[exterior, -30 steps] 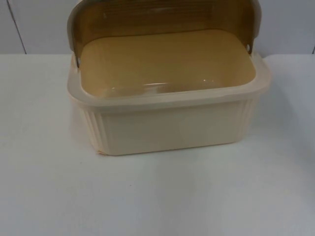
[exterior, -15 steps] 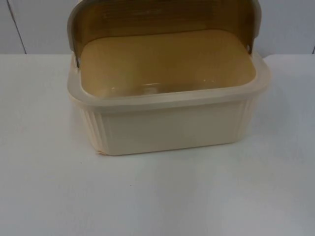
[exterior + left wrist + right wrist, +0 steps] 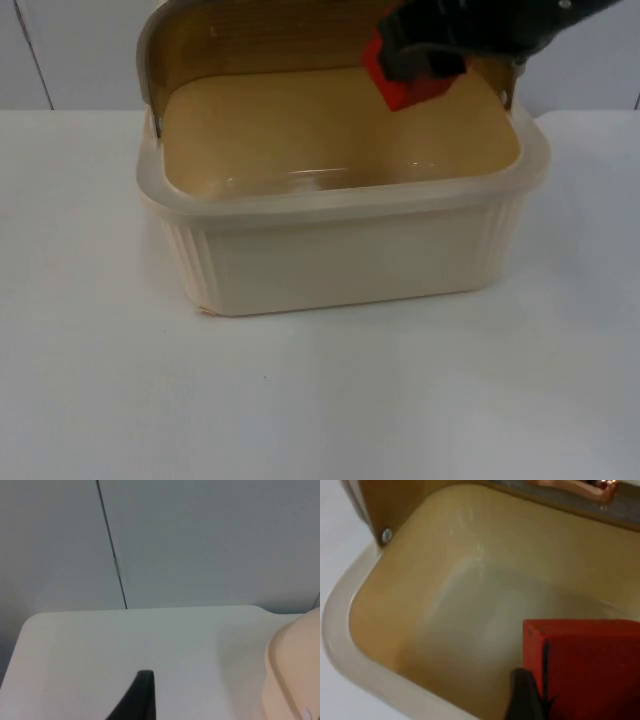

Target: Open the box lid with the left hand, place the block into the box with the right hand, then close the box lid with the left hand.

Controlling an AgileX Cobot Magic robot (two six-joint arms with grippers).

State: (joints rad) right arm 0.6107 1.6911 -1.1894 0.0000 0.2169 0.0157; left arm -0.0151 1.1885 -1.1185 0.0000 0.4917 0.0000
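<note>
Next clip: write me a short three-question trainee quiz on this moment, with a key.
1. True or false: the lid of the box stands open.
2. What does the right gripper hold? A) nothing B) a red block C) the lid
3. Fill in: the block hangs above the box's ____.

Key
1. True: the lid is tipped up at the back.
2. B: the right gripper is shut on the red block, seen close in the right wrist view.
3. Interior: the block is over the open cavity, not yet set down. The left gripper waits over the table beside the box.
</note>
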